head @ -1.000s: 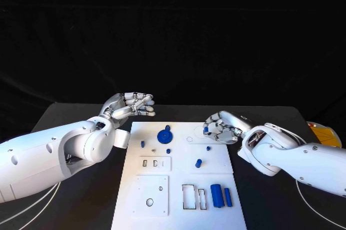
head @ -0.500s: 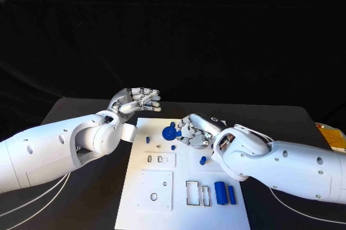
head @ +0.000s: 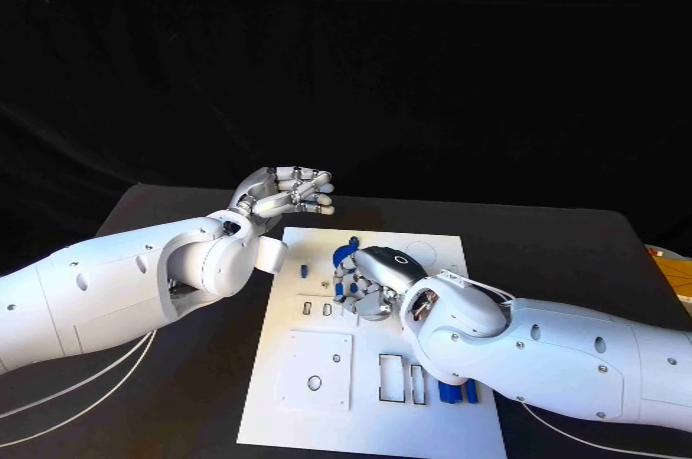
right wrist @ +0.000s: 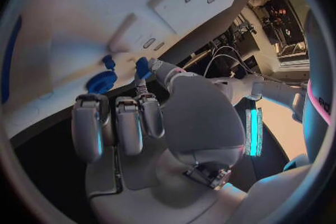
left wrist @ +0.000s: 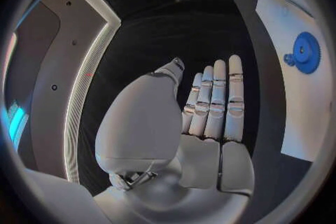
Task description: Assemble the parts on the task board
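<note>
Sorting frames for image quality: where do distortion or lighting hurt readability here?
Head view: black surroundings, white task board evenly lit and crisp. Left wrist view: fisheye bends the board's edge beside the blue gear. Right wrist view: the board is bright, with soft detail.

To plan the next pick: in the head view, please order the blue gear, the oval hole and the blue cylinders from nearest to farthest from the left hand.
1. Blue gear, board's far end, nearest the left hand.
2. Oval hole, board's near left plate.
3. Blue cylinders, near right, partly under the right arm.
</note>
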Robot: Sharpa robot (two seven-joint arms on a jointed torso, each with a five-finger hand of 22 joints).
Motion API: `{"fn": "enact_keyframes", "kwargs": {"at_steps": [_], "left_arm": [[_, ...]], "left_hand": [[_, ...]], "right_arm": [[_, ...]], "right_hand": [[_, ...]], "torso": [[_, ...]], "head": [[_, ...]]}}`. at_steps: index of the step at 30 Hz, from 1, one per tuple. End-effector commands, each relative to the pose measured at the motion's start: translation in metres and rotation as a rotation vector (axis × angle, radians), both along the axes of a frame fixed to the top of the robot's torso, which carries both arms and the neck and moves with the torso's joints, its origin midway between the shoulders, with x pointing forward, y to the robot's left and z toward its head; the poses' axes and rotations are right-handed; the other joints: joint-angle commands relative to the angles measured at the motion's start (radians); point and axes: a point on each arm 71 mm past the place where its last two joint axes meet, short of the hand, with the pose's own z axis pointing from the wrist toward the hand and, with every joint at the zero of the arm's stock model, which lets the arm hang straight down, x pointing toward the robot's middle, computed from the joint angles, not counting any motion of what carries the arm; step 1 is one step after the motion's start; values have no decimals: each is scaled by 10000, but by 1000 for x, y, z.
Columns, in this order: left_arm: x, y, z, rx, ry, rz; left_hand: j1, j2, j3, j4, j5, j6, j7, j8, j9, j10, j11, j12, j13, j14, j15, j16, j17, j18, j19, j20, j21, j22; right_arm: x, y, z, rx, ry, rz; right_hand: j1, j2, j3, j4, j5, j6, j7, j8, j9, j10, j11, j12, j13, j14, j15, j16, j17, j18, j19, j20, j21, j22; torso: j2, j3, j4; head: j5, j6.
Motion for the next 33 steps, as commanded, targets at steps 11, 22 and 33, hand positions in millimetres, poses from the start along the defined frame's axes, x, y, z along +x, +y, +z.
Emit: {"fn": "enact_keyframes", "kwargs": {"at_steps": [11,22,33], "left_arm": [[0,-2,1,-110,-27,-119],[0,-1,1,-106,-21,-115],[0,-1,1,-102,-15,-111]], "left_hand": [[-7,7,56,-11,-29,-2,72,-53,-12,-3,57,-34,-15,-61,43,29,11,32,-39,-30,35,-9],[-14,3,58,-9,-29,0,80,-60,-11,6,63,-50,-18,-63,48,30,27,32,-40,-27,39,-10],[-14,3,58,-9,-29,0,80,-60,-11,6,63,-50,-18,-63,48,30,27,32,-40,-27,39,-10]], "right_arm": [[-7,5,-12,-717,16,-4],[-9,7,-17,-885,107,57],[-12,10,-20,-939,168,131]], "right_hand": [[-151,-42,20,49,13,320,-327,288,413,-42,-64,-69,859,892,-50,0,1890,-173,317,-94,-49,1255],[-217,-118,-11,64,-43,327,-336,305,426,-30,-73,-64,871,892,-57,0,1892,-171,317,-100,-57,1250],[-286,-197,-45,87,-96,314,-332,307,430,-38,-71,-81,859,891,-60,-3,1884,-169,315,-104,-65,1244]], "torso": [[-1,9,-17],[6,6,-10],[4,0,2]], "head": [[164,-80],[177,-79],[181,-99]]}}
